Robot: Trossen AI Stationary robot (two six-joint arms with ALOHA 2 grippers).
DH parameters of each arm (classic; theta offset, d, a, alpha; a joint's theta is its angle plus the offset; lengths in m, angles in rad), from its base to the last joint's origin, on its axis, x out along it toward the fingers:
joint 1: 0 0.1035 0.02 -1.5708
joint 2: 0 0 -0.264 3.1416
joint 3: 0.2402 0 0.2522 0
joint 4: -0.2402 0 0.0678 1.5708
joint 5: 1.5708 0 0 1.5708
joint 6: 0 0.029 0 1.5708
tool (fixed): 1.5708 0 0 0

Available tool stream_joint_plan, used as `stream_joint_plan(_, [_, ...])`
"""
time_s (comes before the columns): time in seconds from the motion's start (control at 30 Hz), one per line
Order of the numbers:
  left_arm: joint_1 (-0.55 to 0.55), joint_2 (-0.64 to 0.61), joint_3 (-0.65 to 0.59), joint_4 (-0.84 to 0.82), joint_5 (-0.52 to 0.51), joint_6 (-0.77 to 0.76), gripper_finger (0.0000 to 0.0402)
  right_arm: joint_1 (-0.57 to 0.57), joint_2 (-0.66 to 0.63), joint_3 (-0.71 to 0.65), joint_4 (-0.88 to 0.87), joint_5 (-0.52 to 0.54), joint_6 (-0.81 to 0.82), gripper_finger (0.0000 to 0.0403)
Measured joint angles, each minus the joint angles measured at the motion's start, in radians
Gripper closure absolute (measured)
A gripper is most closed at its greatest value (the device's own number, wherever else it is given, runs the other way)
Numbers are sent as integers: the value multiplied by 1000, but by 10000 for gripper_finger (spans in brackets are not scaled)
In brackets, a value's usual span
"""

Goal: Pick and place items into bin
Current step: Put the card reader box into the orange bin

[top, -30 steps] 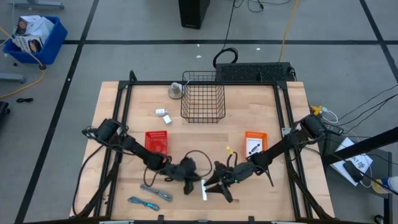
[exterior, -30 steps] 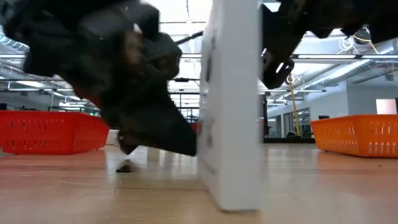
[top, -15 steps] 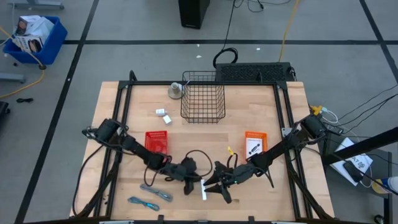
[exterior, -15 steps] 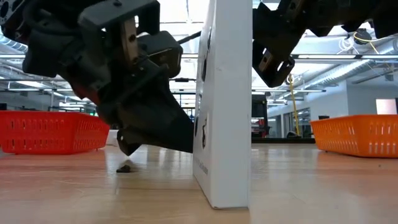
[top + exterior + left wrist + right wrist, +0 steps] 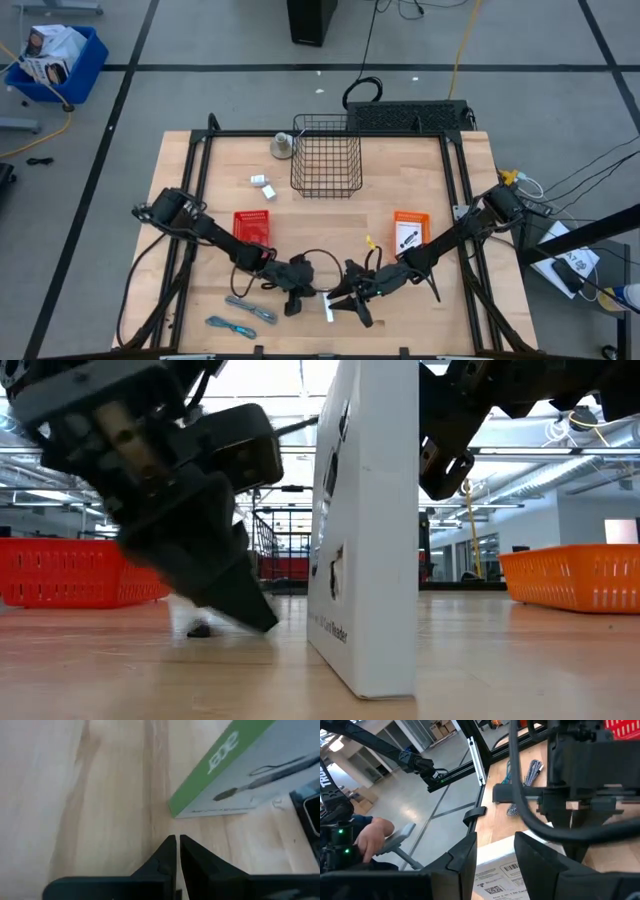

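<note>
A flat white printed box (image 5: 365, 530) stands upright on its narrow edge near the table's near edge (image 5: 329, 310). One side is green in the left wrist view (image 5: 220, 765). My left gripper (image 5: 177, 840) is shut, with its tips low over the wood just left of the box (image 5: 255, 615), and it is apart from the box. My right gripper (image 5: 495, 855) is part shut, closed on the box's upper part, with one finger (image 5: 445, 445) beside the box's right face. A grey strip (image 5: 250, 308) and a teal-blue cord (image 5: 230, 325) lie at the near left. Two white blocks (image 5: 262, 185) lie left of the wire basket (image 5: 327, 155). My right gripper comes at the box's upper part from the table's right, with its fingers on either side of the barcode face (image 5: 495, 875). The box stands upright on its lower edge (image 5: 365, 685) on the table.
A red tray (image 5: 252, 228) sits behind the left gripper and an orange tray (image 5: 410, 230) on the right. A grey round object (image 5: 283, 147) is by the basket. A small yellow piece (image 5: 368, 241) is on the right arm's cable. A person's hand (image 5: 370, 835) shows beyond the table.
My left gripper has drawn back from the box's left face toward the table's left and tipped, and it now stands apart from the box. The box has turned slightly on its lower edge and still stands upright. My right gripper has kept its place.
</note>
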Motion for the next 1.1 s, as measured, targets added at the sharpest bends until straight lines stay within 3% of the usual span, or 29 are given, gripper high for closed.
stream_joint_plan(0.13, [5, -6, 1, -16, -4, 72, 371, 0, 0, 0, 0, 0, 4, 273])
stream_joint_plan(0.43, [6, -5, 1, 9, 103, 147, 363, 0, 0, 0, 0, -2, 7, 273])
stream_joint_plan(0.53, [5, -5, 1, 25, 105, 174, 335, 0, 0, 0, 0, -3, 7, 273])
stream_joint_plan(0.87, [22, -5, 1, 40, 29, 282, 189, 0, 0, -1, 0, -3, 7, 273])
stream_joint_plan(1.1, [37, -5, 1, 77, 104, 381, 148, 0, 0, -1, 1, -3, 7, 273])
